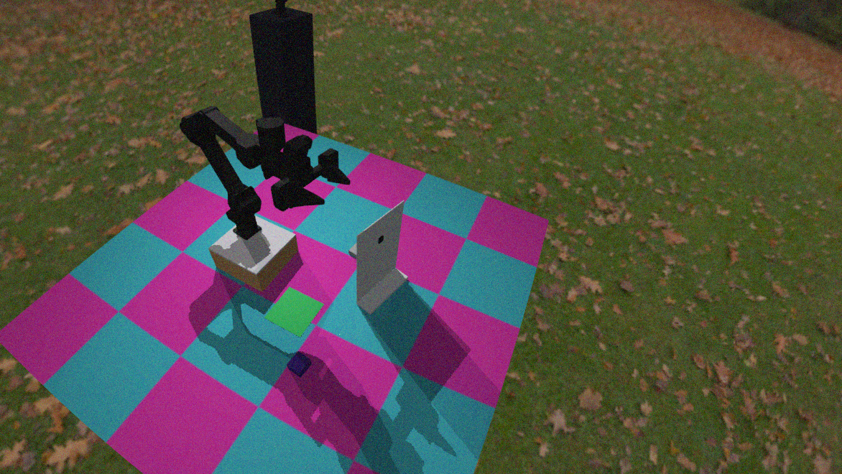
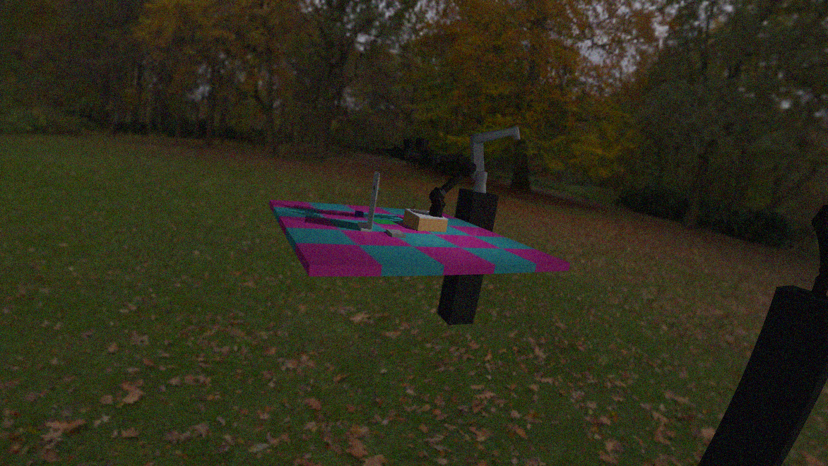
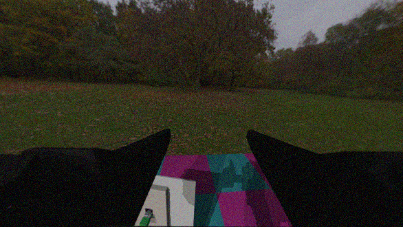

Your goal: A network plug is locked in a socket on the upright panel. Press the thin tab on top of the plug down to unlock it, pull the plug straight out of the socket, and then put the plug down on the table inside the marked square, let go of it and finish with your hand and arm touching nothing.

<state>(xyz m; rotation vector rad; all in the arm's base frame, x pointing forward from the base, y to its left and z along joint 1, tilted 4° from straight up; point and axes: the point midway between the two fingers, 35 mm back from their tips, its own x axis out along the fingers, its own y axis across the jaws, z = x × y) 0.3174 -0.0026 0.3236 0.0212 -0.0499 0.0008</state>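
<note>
My gripper (image 1: 336, 192) (image 3: 208, 133) is open and empty, high above the table and well back from the upright panel (image 1: 376, 258) (image 2: 373, 199) (image 3: 158, 203). The panel stands at lower left between the fingers in the wrist view, its socket side towards me. The green plug (image 3: 145, 221) is at the socket (image 3: 148, 210), cut by the lower image edge; its tab cannot be made out. The top view shows the panel's back, which hides the plug. The marked square (image 1: 294, 312) (image 2: 383, 221) is bright green and flat on the table, with nothing on it.
A dark blue block (image 1: 299, 363) (image 2: 359, 213) lies near the square. A wooden box with a white top (image 1: 279, 235) (image 2: 433, 224) stands beside the square. A small grey block (image 2: 394, 233) lies near the panel. A dark pillar (image 1: 285, 70) (image 2: 461, 301) stands at the table edge.
</note>
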